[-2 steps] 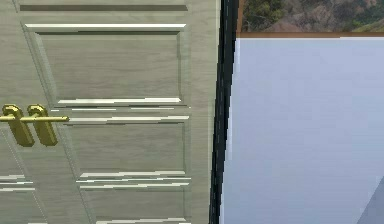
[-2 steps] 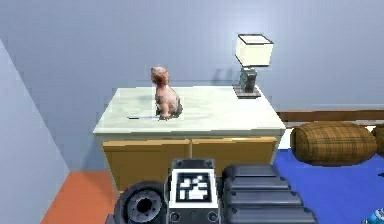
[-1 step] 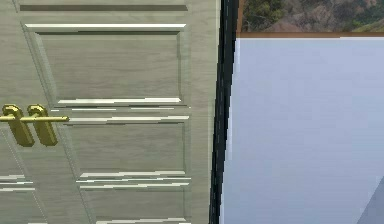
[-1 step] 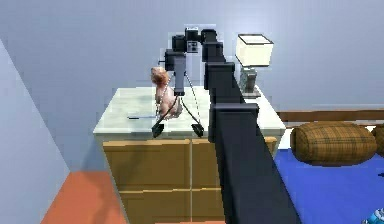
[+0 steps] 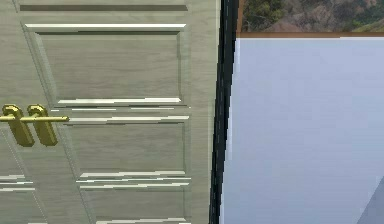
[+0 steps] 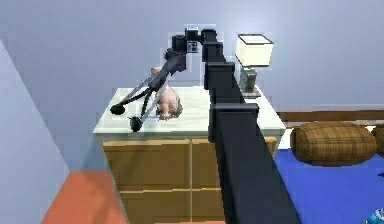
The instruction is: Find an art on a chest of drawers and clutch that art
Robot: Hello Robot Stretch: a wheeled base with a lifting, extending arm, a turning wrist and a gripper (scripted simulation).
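Around the jaws first. Our arm [image 6: 235,120] runs up the arm side view across the chest of drawers [image 6: 160,165]. The gripper [image 6: 130,114] sits over the chest's pale top, its fingers [image 6: 150,85] slanting down toward the top's near left corner.

Well right of the jaws and farther back on that top stands a lamp [image 6: 254,52], upright, with a white square shade, close beside the arm. The arm itself hides the chest's right part. Far right of the jaws and lower, a brown cushion-like roll [image 6: 330,140] lies on a blue surface [image 6: 330,190], apart from the chest. Below-left of the jaws is orange floor [image 6: 75,200], and behind them a blue-grey wall [image 6: 80,50].

The forward view has a pale panelled door [image 5: 120,70] with brass handles [image 5: 28,122], a dark door edge [image 5: 226,110], a plain wall [image 5: 310,130] and a framed picture [image 5: 310,14] at the top. We can't place these against the jaws.

The task's thing is a pinkish lump [image 6: 168,101], small and rounded, pale pink with darker patches. It is just right of the jaws, over the middle of the chest's top. We can't tell whether it touches the fingers or the top.

Jaw state: we cannot tell, nor whether they hold anything.
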